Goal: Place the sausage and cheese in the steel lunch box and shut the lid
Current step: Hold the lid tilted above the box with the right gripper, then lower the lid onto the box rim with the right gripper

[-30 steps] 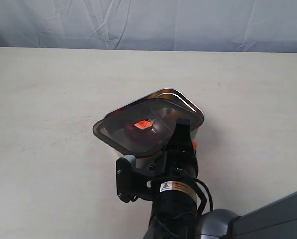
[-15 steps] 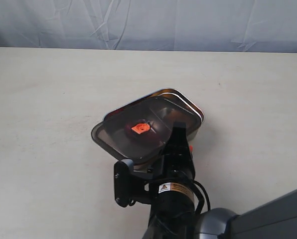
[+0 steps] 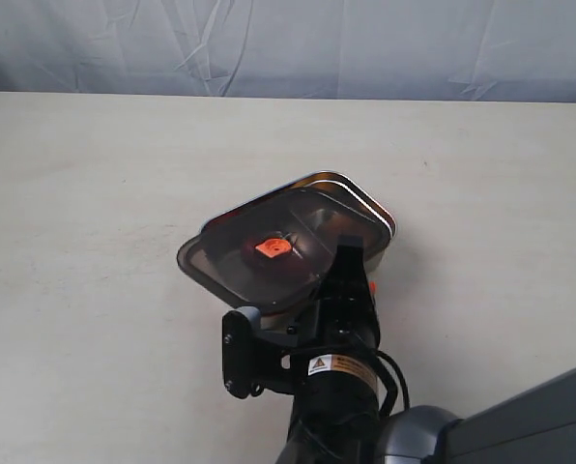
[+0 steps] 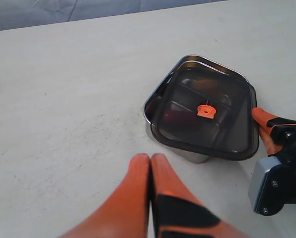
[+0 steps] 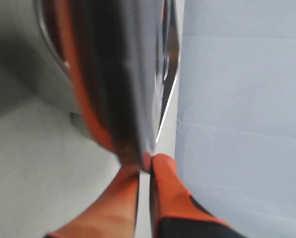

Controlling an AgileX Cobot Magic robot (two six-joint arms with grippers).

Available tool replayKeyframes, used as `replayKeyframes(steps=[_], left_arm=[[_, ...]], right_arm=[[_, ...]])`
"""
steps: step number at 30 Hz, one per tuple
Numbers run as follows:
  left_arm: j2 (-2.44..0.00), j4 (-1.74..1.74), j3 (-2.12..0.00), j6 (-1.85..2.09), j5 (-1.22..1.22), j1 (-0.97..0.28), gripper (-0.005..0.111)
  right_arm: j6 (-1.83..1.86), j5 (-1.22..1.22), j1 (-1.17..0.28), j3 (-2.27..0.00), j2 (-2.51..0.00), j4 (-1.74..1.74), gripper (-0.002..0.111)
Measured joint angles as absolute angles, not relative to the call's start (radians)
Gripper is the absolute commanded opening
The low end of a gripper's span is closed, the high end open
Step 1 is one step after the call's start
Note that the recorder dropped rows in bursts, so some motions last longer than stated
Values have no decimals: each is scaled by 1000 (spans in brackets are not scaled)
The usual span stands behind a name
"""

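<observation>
- We judge the step in hand to be the last one, closing the lid [image 3: 259,253] on the steel lunch box [image 4: 185,152]. Nothing lies loose on the desk [image 3: 95,174] around it.
- The right tool [image 5: 147,164] is pinching the lid by one edge, its orange fingers nipped together on the rim.
- The left tool [image 4: 150,159] hangs off to one side above bare desk, its fingers pressed together with nothing between them.
- The box stands near the middle of the desk. The lid is over it but askew: in the exterior view the bright steel rim shows bare along the far right side, while the lid's opposite corner juts out past the box.
- The lid's orange valve [image 3: 273,246] faces up, so we take it that the lid is the right way round.
- We cannot tell whether the lid already rests on the rim anywhere.
- A reddish patch [image 4: 169,117] under the smoky plastic may be the sausage. The cheese we cannot make out.
- The next move, as we read it, calls for sliding the lid toward the bare rim and turning it until all four corners line up.
- Then it should be lowered flat before the right tool lets go. A press from above may be needed to seat it.
</observation>
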State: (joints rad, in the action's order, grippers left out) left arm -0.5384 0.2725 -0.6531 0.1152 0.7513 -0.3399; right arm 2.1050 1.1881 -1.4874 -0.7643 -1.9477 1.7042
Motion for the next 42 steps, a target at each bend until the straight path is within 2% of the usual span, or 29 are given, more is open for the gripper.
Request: replayKeyframes(steps=[17,31,36,42], left_arm=[[-538,272,-653,131,749,-340,0],[-538,272,-653,135,746,-340,0],[-538,272,-653,135,746,-340,0],[-538,272,-653,137,729,-340,0]], right_arm=[[2115,1215,-1492,-764,-1909,1653,-1],[2113,1209,-1486,-762,-1780,1561,-1],[2113,1213,-1413,-719,-1724,1553,-1],[2113,1215,-1390,-672,-1794,1541,-1]])
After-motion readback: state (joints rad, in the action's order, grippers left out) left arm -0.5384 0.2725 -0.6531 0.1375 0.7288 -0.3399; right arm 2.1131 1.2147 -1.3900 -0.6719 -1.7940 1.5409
